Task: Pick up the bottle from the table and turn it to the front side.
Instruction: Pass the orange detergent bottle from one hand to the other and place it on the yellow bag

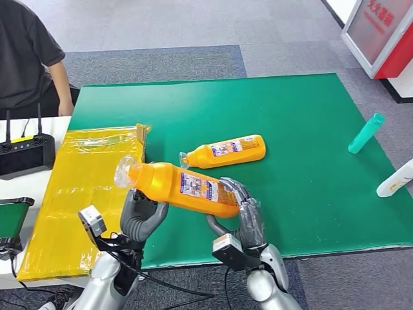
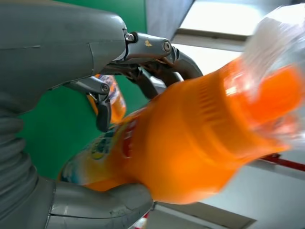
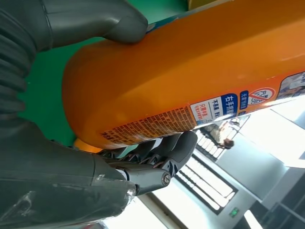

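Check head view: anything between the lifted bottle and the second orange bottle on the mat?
Nothing. In the head view only bare green mat separates the held bottle, gripped by left hand and right hand, from the lying bottle.

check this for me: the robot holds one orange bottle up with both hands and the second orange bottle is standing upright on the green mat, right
Not quite. The second orange bottle is lying on its side on the green mat, not standing upright, as the head view shows. The rest holds: the left hand and the right hand together hold one orange bottle up above the mat.
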`<state>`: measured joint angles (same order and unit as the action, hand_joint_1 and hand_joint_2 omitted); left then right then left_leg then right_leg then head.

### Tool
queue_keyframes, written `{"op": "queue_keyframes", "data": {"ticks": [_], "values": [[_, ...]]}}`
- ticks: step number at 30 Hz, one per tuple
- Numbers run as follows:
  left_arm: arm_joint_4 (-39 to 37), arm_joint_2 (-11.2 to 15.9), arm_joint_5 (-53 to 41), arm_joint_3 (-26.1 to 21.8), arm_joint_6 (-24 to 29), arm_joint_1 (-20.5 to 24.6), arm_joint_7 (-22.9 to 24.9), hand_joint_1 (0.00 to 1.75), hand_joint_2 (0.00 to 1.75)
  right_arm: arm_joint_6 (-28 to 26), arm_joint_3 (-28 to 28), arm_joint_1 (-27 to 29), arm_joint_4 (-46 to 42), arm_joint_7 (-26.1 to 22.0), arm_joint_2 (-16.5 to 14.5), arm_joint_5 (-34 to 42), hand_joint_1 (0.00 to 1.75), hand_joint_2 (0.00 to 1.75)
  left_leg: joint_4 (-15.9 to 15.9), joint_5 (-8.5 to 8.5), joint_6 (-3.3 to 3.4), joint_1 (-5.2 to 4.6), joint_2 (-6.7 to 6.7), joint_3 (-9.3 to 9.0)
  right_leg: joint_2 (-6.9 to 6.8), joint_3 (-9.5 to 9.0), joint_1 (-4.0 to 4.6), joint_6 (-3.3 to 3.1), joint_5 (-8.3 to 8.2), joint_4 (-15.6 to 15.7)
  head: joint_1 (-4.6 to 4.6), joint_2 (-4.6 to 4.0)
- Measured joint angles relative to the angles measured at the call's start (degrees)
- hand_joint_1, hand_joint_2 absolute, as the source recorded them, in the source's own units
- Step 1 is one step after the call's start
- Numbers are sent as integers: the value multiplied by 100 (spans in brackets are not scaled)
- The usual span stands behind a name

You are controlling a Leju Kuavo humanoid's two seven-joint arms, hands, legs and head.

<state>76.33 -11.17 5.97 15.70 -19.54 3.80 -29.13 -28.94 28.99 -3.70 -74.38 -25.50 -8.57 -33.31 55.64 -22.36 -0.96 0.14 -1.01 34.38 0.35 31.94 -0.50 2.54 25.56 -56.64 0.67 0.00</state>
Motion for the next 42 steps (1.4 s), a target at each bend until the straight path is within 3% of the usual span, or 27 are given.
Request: {"op": "queue_keyframes", "data": {"ticks": [31,42], "values": [[-201,-42,-110,86,153,20,-1,0,175,5,315,-16,-135,34,2,-42,175,175,0,0,0,0,2,0,0,1,0,0,0,0,1,0],[-196,-38,-71,96,102,6,-133,3,175,14,342,-32,246,57,2,114,175,175,0,0,0,0,1,0,0,0,0,0,0,0,0,0]]}}
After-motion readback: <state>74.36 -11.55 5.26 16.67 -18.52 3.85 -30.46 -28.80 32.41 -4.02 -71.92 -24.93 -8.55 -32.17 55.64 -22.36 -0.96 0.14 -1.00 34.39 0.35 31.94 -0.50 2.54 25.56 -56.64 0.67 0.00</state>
